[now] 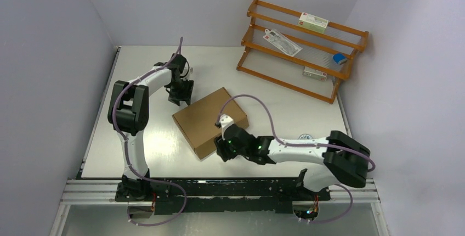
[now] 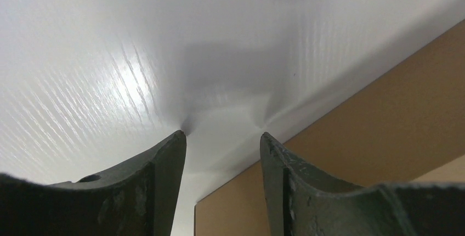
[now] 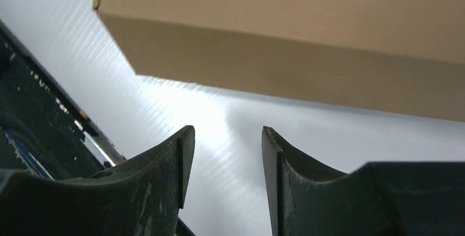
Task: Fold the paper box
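The plain brown corrugated cardboard paper box (image 1: 211, 121) lay closed at the white desk's (image 1: 285, 104) middle. The left gripper (image 1: 180, 97) at its eleven o'clock corner and the right gripper (image 1: 222, 147) at five o'clock stood spread, pinching nothing. Likely best: back both away without nudging it.

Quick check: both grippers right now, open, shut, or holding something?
Left gripper: open, holding nothing, beside the box.
Right gripper: open, holding nothing.

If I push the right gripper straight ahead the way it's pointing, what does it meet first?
Most likely the white table, bare between the open fingers of the right gripper. The side wall of the paper box stands just beyond. Depth is unclear, so the wall could come first.
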Tool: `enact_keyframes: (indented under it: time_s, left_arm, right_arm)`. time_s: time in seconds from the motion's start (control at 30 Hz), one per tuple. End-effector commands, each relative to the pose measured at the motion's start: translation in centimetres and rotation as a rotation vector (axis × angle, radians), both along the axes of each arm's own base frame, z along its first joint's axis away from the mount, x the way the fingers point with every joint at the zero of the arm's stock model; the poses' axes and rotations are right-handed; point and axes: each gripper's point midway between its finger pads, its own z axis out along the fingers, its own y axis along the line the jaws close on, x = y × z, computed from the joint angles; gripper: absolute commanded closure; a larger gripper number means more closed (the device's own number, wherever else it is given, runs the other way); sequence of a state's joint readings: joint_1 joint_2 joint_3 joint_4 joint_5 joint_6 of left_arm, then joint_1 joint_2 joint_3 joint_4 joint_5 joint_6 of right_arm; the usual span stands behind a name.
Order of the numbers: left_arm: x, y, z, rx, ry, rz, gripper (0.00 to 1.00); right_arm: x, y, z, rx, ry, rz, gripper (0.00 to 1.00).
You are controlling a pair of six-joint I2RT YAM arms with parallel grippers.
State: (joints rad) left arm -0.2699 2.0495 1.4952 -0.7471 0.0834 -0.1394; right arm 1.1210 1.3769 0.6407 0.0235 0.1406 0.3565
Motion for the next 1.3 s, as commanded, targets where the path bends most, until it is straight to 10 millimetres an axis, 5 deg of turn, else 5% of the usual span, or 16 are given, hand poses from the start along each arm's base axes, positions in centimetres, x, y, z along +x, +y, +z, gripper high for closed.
enact_keyframes:
  time_s: [0.0, 0.23, 0.67, 0.87, 1.0, 1.27]
  left_arm:
    - [-1.6, 1.1, 0.2, 0.031, 0.022, 0.009, 0.43]
    - [-5.1, 0.6, -2.0, -0.018, 0.110, -0.002, 0.44]
    - [-10.1, -1.8, -2.9, -0.126, 0.188, -0.076, 0.46]
    - [-11.8, -2.2, -3.1, -0.169, 0.203, -0.071, 0.46]
    - [-12.4, -2.4, -3.1, -0.190, 0.202, -0.070, 0.46]
    - [-9.1, 0.0, -2.7, -0.073, 0.133, 0.008, 0.46]
  right_arm:
    - [-1.6, 3.0, -0.8, 0.042, 0.003, 0.010, 0.48]
    - [-0.7, 5.6, -1.8, 0.087, -0.024, -0.075, 0.51]
    - [2.9, 8.3, 0.1, 0.237, -0.107, -0.249, 0.55]
    - [5.4, 5.7, 2.5, 0.330, -0.182, -0.421, 0.57]
    - [6.3, 5.4, 2.7, 0.338, -0.159, -0.349, 0.57]
    - [5.8, 2.8, 0.3, 0.144, -0.194, -0.184, 0.54]
